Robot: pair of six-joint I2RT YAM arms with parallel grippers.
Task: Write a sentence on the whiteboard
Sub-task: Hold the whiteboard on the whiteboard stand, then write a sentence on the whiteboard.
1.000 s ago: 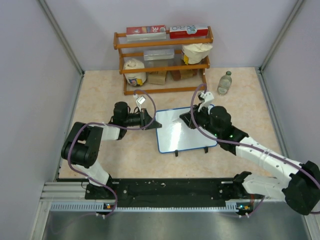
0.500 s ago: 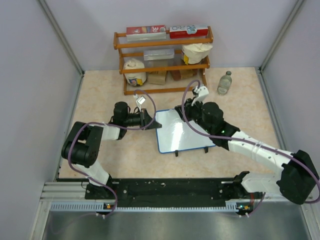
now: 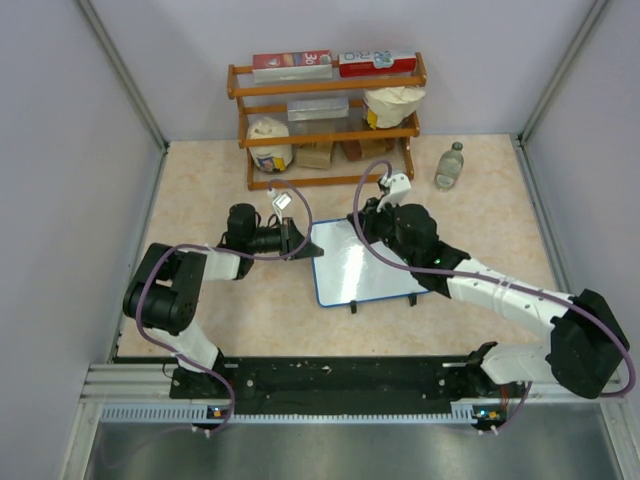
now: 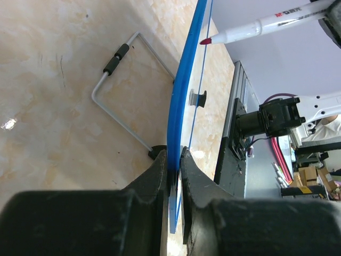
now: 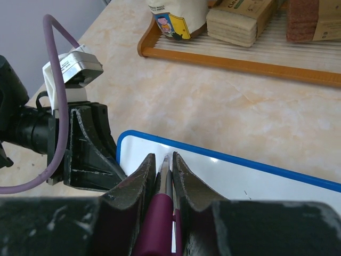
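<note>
The whiteboard [image 3: 365,268], white with a blue frame, stands propped at a slant in the middle of the table. My left gripper [image 3: 300,242] is shut on its left edge; the left wrist view shows the blue frame [image 4: 186,80] pinched between the jaws [image 4: 174,160]. My right gripper [image 3: 362,226] is shut on a white marker [image 4: 261,24] with a magenta end [image 5: 160,213], and hangs over the board's far left corner [image 5: 240,181]. The red tip [image 4: 205,41] sits close to the board's face. No pink sentence shows on the board.
A wooden rack [image 3: 325,120] with boxes, a bag and a jug stands at the back. A clear bottle [image 3: 450,165] stands to its right. A wire stand [image 4: 114,90] lies under the board's edge. Grey walls enclose both sides.
My right gripper has moved left and farther back over the board with the marker, toward its far left corner. The left arm and the board have not moved.
</note>
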